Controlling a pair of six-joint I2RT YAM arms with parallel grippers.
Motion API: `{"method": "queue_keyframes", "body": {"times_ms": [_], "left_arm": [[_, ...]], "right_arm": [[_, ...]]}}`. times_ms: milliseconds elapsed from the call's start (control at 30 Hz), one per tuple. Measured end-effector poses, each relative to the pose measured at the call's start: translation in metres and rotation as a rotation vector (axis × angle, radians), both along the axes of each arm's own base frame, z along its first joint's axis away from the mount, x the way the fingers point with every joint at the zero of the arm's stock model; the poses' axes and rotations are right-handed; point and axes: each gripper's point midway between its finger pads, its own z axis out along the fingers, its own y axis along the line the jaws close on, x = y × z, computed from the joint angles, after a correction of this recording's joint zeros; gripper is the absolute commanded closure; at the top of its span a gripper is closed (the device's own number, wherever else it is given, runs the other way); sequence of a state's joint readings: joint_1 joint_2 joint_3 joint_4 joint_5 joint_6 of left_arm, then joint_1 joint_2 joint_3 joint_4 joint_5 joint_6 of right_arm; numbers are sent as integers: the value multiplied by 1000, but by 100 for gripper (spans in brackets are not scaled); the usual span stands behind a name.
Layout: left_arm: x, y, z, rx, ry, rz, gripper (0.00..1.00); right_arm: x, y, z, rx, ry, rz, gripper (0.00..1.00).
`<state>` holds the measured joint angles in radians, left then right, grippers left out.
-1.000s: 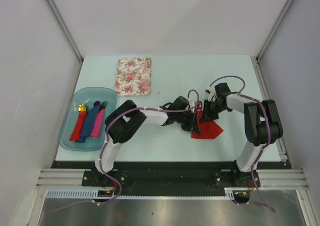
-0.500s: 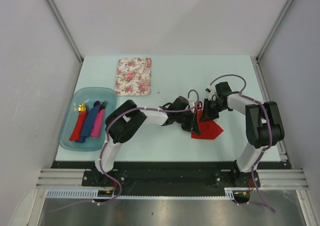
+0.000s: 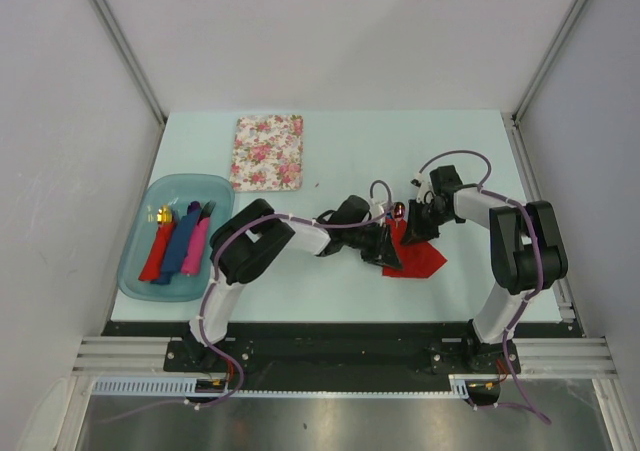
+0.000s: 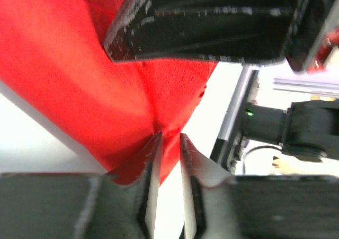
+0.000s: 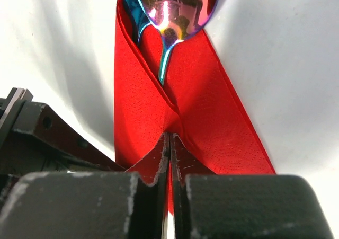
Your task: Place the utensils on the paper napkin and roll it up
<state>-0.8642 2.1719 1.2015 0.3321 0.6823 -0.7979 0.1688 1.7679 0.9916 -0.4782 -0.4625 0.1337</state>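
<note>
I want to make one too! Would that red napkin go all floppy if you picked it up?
Probably floppy: the red napkin bunches into soft folds where the right pincer pinches it. It looks thin and light, so it might tear if the left pincer, now slightly open, grips it and tugs hard. The shiny spoon in its fold could slip out.

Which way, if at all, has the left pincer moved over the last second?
Hardly at all. In the top view the left pincer, at the red napkin's edge, has stayed in about the same place.
</note>
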Motion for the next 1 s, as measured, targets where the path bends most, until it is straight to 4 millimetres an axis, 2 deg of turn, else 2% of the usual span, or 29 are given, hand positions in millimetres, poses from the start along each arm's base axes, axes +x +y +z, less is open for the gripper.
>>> {"method": "queue_keyframes", "body": {"times_ms": [333, 733, 867, 1000], "left_arm": [[-4, 18, 8, -113, 95, 45, 70], [0, 6, 40, -244, 103, 45, 74], [-2, 6, 33, -233, 124, 50, 78], [-4, 8, 14, -198, 158, 62, 80]], "right_arm": [[0, 0, 0, 0, -2, 3, 98], [0, 0, 0, 0, -2, 3, 99], [0, 0, 0, 1, -2, 3, 98], [0, 0, 0, 0, -2, 4, 98]]}}
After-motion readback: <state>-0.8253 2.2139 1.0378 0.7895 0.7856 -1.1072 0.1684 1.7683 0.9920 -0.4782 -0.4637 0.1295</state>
